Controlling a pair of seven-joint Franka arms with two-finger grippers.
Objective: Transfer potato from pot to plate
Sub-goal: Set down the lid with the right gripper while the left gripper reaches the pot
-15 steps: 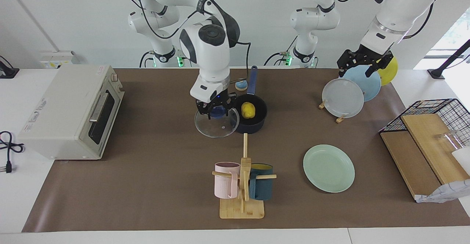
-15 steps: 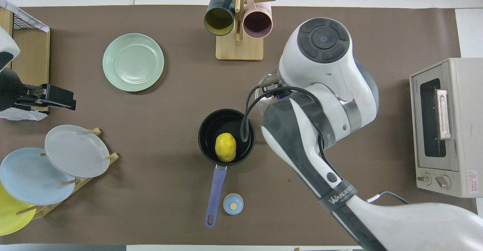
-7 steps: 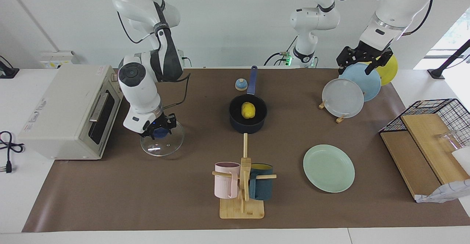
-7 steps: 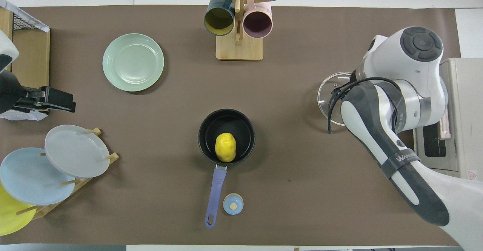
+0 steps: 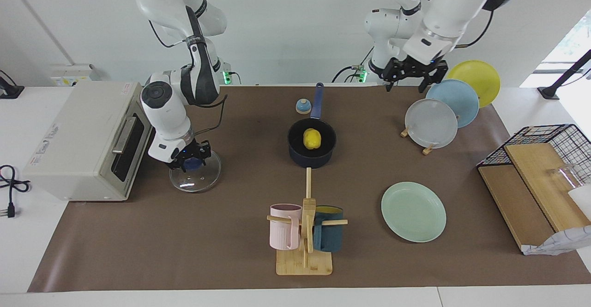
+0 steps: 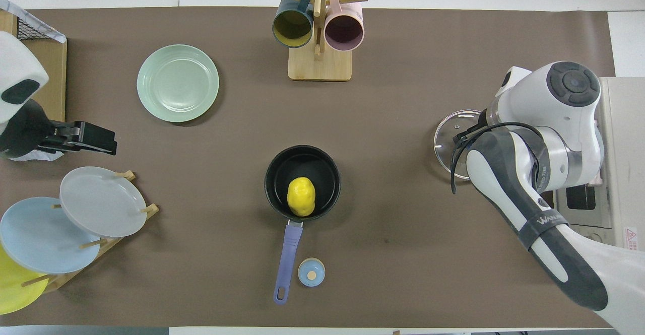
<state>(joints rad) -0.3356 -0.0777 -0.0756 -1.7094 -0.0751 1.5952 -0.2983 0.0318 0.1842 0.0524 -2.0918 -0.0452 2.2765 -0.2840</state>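
The left hand is hanging in the air over the worktop about midway between the robots' edge and the outer edge, beside the plate rack at the left arm's end. Its fingers are standing apart and holding nothing.

The saucepan is sitting near the middle of the worktop, its long blue handle pointing back toward the robots, with a small blue knob lying just beside the handle. The toy potato is lying inside the pan, uncovered; in the overhead view the toy potato is lying with its long axis roughly in line with the handle.

The right hand is resting low at the glass lid, which is lying on the worktop just in front of the toaster oven at the right arm's end. The fingers are flanking the lid's blue knob; whether they are gripping it cannot be told.

The mint-green plate is lying farther from the robots than the pan, toward the left arm's end, with nothing on it. The mug tree is standing between the pan and the worktop's outer edge.

Judgement: the left hand is free, and the plate is lying on its end of the worktop. The potato is lying from this hand toward the middle of the worktop. A top-down grasp across the potato's short axis is looking suitable.
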